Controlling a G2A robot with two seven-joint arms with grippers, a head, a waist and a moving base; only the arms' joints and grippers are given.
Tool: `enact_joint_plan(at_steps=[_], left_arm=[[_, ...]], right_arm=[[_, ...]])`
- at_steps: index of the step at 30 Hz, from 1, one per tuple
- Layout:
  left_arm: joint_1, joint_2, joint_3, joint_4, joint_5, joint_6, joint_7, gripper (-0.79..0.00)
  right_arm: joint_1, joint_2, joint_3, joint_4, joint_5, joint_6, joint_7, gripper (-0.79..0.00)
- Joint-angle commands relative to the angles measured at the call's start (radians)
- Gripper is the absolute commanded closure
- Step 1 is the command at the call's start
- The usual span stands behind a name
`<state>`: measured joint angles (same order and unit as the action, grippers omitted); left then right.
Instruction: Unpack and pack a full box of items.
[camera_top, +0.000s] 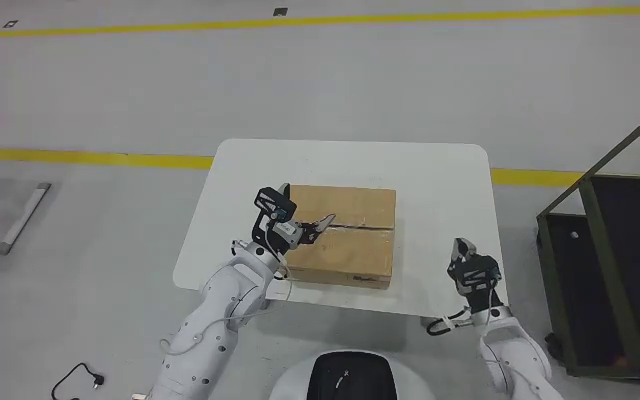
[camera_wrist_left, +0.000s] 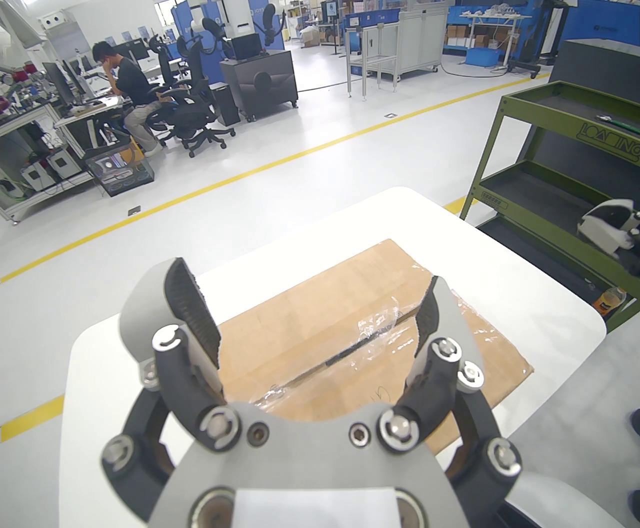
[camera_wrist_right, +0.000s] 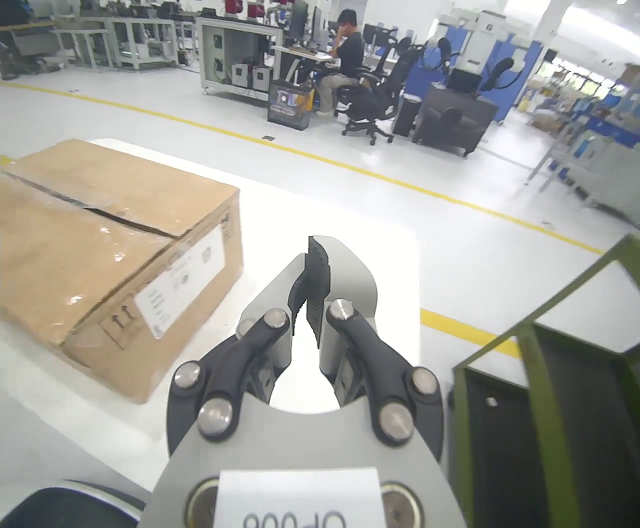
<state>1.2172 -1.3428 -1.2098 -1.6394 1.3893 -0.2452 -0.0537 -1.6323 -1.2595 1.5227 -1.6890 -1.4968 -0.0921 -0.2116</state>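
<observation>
A brown cardboard box (camera_top: 345, 215) sits closed on the white table (camera_top: 440, 180), its top seam covered with clear tape that is torn and wrinkled (camera_wrist_left: 370, 327). My left gripper (camera_top: 320, 224) hangs open just above the box's top near its left end, over the seam, with nothing between its fingers (camera_wrist_left: 192, 310). The right gripper (camera_top: 462, 250) is shut and empty, hovering over the table's right front corner, well to the right of the box (camera_wrist_right: 100, 240).
A green metal cart (camera_top: 590, 270) stands right of the table, close to the right arm; an orange bottle (camera_wrist_left: 610, 299) lies on its lowest shelf. Yellow floor lines run behind the table. Bare tabletop lies behind and to the right of the box.
</observation>
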Motion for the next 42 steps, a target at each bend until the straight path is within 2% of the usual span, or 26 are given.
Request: enact_joint_plan(at_steps=[1,5,10,24,29,42], left_arm=[[0.000,0.000,0.000,0.000,0.000,0.000,0.000,-0.785],[0.000,0.000,0.000,0.000,0.000,0.000,0.000,-0.785],[0.000,0.000,0.000,0.000,0.000,0.000,0.000,-0.785],[0.000,0.000,0.000,0.000,0.000,0.000,0.000,-0.785],[0.000,0.000,0.000,0.000,0.000,0.000,0.000,-0.785],[0.000,0.000,0.000,0.000,0.000,0.000,0.000,-0.785]], right_arm=[[0.030,-0.002,-0.037,0.038,-0.054,0.002,-0.012,0.000],[0.086,-0.013,-0.113,0.107,-0.046,-0.012,-0.005,0.000],[0.104,-0.023,-0.168,0.148,-0.045,0.025,-0.004,0.000],[0.109,-0.025,-0.175,0.173,-0.047,0.040,0.000,0.000],[0.112,-0.027,-0.190,0.200,-0.040,0.026,0.039,0.000],[0.262,-0.054,-0.284,0.355,0.028,0.028,0.080,0.000]])
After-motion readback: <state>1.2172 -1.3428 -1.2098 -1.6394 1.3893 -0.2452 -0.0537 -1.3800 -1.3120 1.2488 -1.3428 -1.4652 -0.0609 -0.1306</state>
